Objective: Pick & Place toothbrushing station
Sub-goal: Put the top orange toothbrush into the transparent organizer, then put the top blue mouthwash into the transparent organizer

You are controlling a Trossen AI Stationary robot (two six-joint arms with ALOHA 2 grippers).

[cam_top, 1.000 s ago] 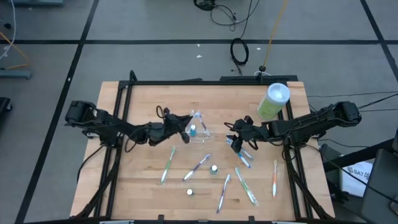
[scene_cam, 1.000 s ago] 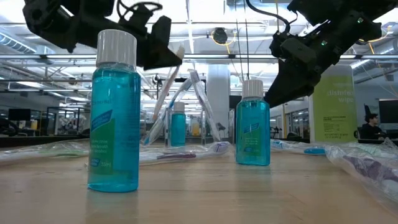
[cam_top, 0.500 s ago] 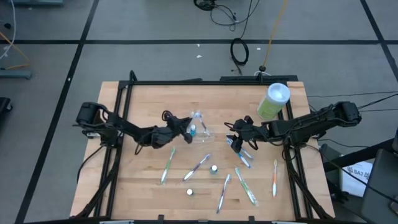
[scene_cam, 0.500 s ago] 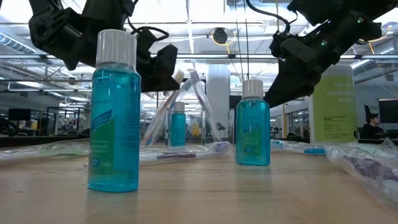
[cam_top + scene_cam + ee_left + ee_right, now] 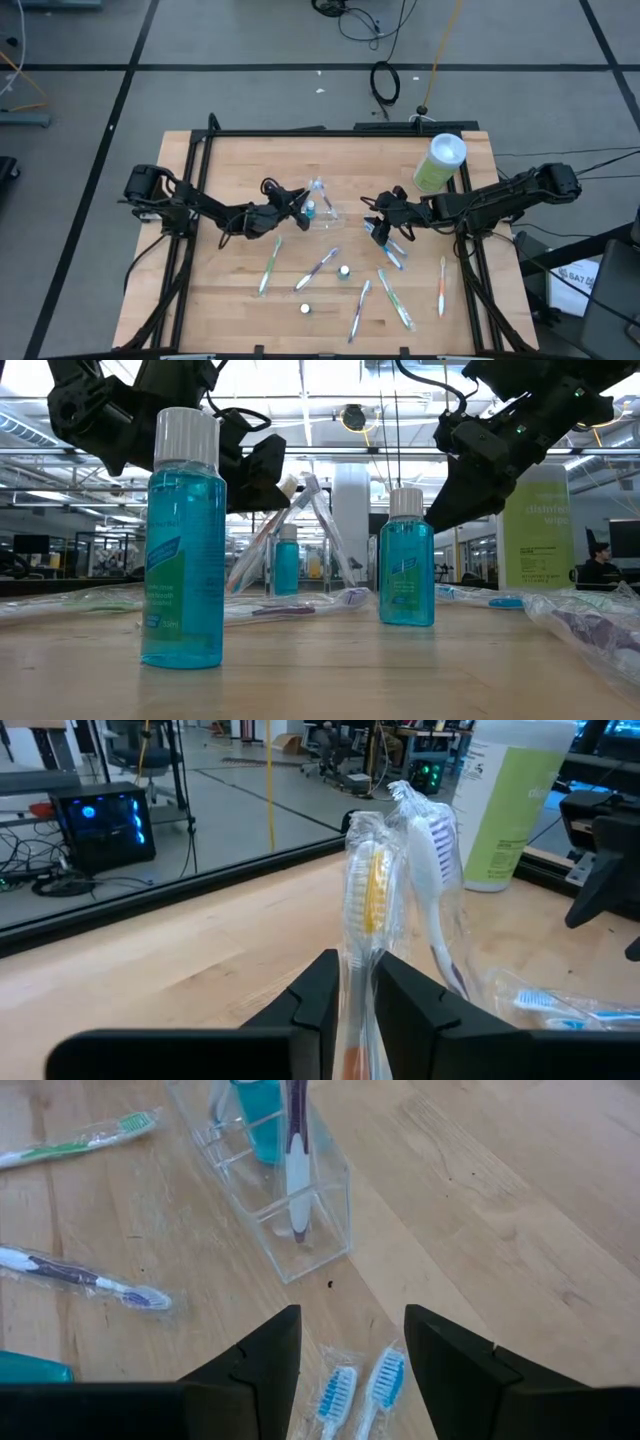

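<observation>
- The left gripper [image 5: 350, 995] is easing open on a wrapped yellow-bristled toothbrush [image 5: 365, 910], held upright between its fingers; a second wrapped white brush [image 5: 435, 870] stands just beyond it.
- From a second ago to now that left gripper [image 5: 290, 203] has stayed in place in the high view, up against the clear holder [image 5: 320, 208] at the middle of the frame. Over the last half second it has barely moved, so I'd judge the brush is already in the holder and being let go.
- The right gripper [image 5: 345, 1355] hangs with its fingers spread and empty, above two blue-bristled brushes [image 5: 360, 1385] at the bottom of its frame. It has not shifted over the second.
- Only the right wrist view shows the holder is a rectangular slotted box, with a purple-handled brush [image 5: 296, 1160] and a teal bottle [image 5: 262, 1115] already in it.
- The low view alone shows the small white-capped rounds are upright teal bottles [image 5: 183, 540], and that the left gripper's brush tilts toward the holder.
- The high view shows the loose brushes [image 5: 325, 265] scattered in the lower middle, and the green canister [image 5: 438, 163] at upper right.
</observation>
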